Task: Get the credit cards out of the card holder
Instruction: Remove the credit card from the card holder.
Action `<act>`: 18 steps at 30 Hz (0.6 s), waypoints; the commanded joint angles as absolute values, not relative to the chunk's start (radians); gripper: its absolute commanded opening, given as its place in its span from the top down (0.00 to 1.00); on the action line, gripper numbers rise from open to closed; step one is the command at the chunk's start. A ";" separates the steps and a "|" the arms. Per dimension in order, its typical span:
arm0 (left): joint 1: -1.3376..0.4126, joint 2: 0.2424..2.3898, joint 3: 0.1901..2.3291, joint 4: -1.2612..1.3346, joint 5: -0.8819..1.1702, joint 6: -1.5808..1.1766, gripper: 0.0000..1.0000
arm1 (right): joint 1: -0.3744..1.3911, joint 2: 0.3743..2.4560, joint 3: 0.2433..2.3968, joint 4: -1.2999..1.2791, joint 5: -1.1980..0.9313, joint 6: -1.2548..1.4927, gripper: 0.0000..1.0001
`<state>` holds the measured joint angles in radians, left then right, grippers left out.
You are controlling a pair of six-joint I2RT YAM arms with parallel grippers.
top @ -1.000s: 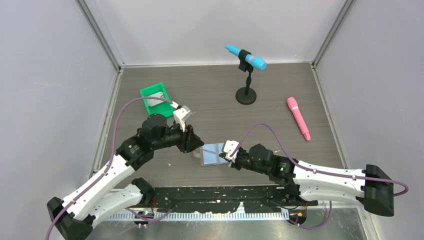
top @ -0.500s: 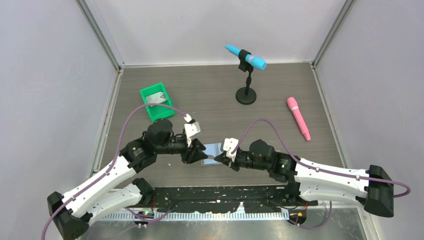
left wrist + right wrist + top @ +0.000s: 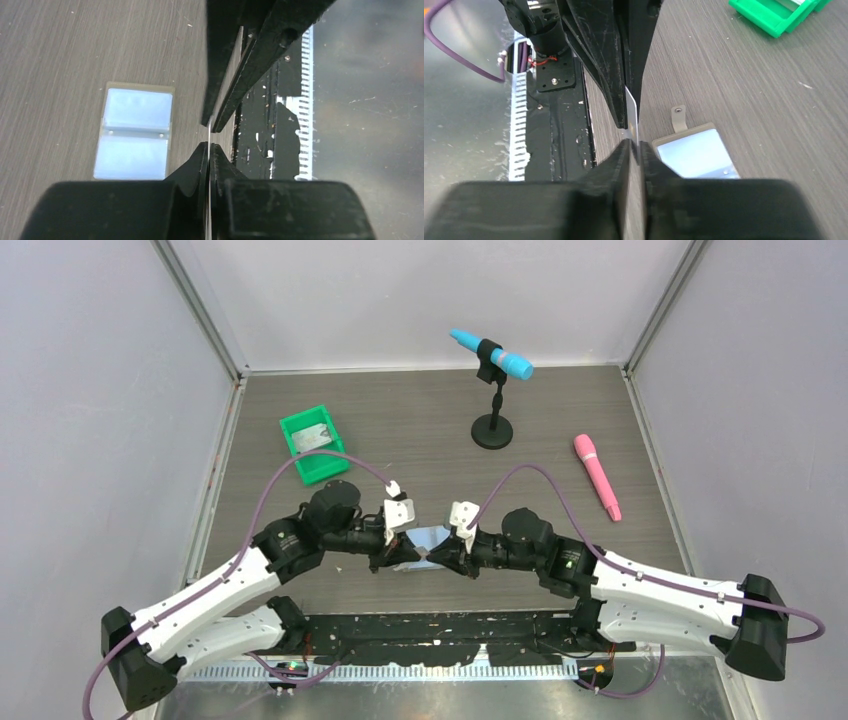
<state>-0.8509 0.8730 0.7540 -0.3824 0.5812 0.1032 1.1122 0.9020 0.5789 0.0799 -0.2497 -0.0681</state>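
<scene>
Left hand (image 3: 209,150) just clamped the credit card (image 3: 632,107) the right hand (image 3: 634,149) also pinches, beside the open card holder (image 3: 135,131): likely a handover.

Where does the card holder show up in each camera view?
Top external: card holder, just below centre, partly hidden.
Left wrist: card holder, left of centre, lying open.
Right wrist: card holder, lower right of centre.
Shared landmark: black base plate, seen in all three.
</scene>
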 commanded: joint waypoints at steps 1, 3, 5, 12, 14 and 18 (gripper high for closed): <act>-0.854 0.852 0.757 -0.308 0.548 0.055 1.00 | 1.089 0.879 0.611 0.109 -0.279 -0.015 0.72; -0.854 0.827 0.731 -0.245 0.496 0.009 1.00 | 1.071 0.851 0.580 0.146 -0.267 -0.003 0.57; -0.854 0.794 0.693 -0.160 0.444 -0.075 1.00 | 1.046 0.817 0.536 0.203 -0.258 0.052 0.44; -0.854 0.682 0.561 0.220 0.288 -0.393 1.00 | 0.961 0.787 0.433 0.425 -0.346 0.227 0.30; -0.854 0.670 0.525 0.338 0.269 -0.475 1.00 | 0.957 0.815 0.450 0.433 -0.371 0.268 0.31; -0.854 0.666 0.454 0.571 0.248 -0.598 1.00 | 0.936 0.864 0.458 0.512 -0.429 0.389 0.32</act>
